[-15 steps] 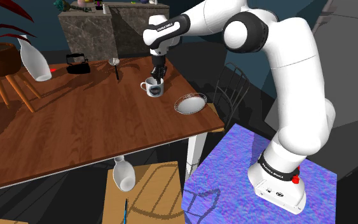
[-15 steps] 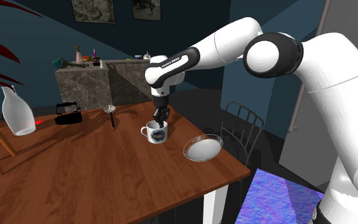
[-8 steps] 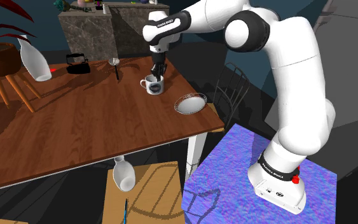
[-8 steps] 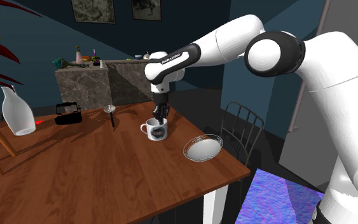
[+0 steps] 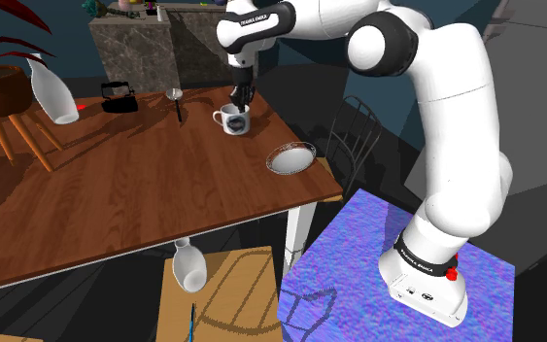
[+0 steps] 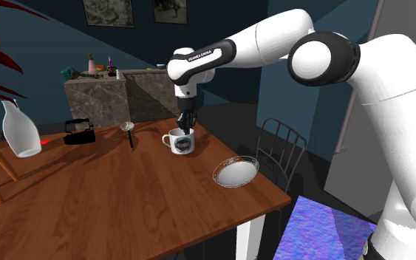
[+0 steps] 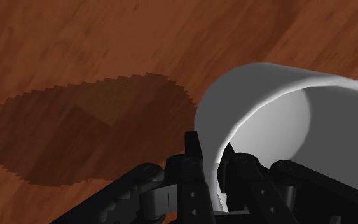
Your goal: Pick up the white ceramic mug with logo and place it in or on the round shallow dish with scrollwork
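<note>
1. While the gripper (image 5: 240, 103) clamps its rim from above, the white mug (image 5: 233, 120) hangs just clear of the wooden table (image 5: 116, 194). Its handle points to nine o'clock in the shoulder view and a dark round logo faces the camera.
2. Seen from the wrist, the two black fingers (image 7: 191, 147) pinch the mug's wall, one outside it and one inside. The mug's shadow lies on the wood beside it.
3. From the second exterior view, the mug (image 6: 180, 142) sits under the downward-pointing gripper (image 6: 185, 133), with the white arm reaching in from two o'clock.
4. At about four o'clock from the mug in both outer views lies the round shallow dish (image 5: 290, 157), near the table's corner and holding nothing. It stands apart from the mug.
5. At ten o'clock from the mug in the shoulder view lies a small strainer (image 5: 176, 97), and farther that way a black object (image 5: 118, 94) I cannot name.
6. Farther out, between nine and ten o'clock, a white bottle (image 5: 52, 92) leans.
7. A wire-backed chair (image 5: 354, 131) stands at three o'clock from the dish, off the table.
</note>
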Controlling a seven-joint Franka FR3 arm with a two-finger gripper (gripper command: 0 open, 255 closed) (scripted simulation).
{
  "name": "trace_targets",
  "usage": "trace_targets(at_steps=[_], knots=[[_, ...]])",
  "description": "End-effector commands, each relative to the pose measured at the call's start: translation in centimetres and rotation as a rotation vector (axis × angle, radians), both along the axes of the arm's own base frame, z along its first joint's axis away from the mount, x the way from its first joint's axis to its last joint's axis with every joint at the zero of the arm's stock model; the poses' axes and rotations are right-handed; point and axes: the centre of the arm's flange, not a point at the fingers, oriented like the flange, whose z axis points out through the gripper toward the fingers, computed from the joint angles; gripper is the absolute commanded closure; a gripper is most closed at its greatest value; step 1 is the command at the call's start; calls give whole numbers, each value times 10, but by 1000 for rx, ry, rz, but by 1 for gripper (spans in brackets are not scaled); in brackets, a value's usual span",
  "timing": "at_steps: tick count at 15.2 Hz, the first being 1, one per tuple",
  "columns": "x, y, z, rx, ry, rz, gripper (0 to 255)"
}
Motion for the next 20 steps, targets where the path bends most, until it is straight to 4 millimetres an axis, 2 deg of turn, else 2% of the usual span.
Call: trace_targets(at_steps=[1,11,20], knots=[[1,-1,10,0,0,0,255],[1,-1,63,0,0,0,255],[-118,-6,69,0,0,0,255]])
